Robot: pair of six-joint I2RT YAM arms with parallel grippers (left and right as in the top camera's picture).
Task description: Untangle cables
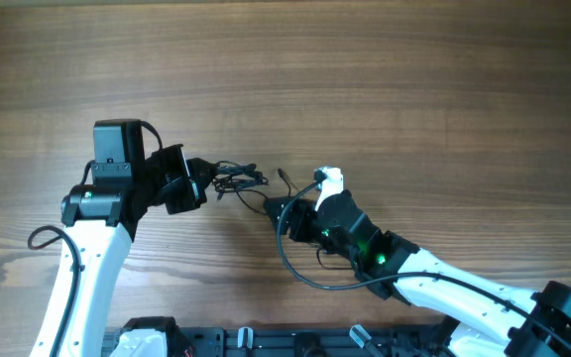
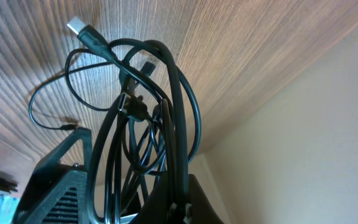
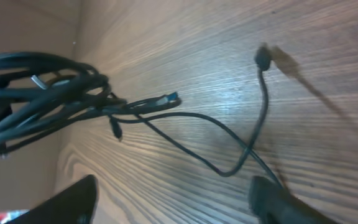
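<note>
Left gripper (image 1: 208,182) grips bunched cables (image 1: 236,178); table (image 1: 385,79) spreads wide beyond.

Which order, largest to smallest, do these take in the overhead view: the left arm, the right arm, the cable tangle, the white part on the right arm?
1. right arm and left arm: alike, both cut by the frame, not ranked
2. cable tangle
3. white part

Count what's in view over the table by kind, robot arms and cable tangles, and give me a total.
Robot arms: 2, the left arm and the right arm.
Cable tangles: 1, the tangle of cables; its separate cords cannot be counted.
Total: 3.
</note>
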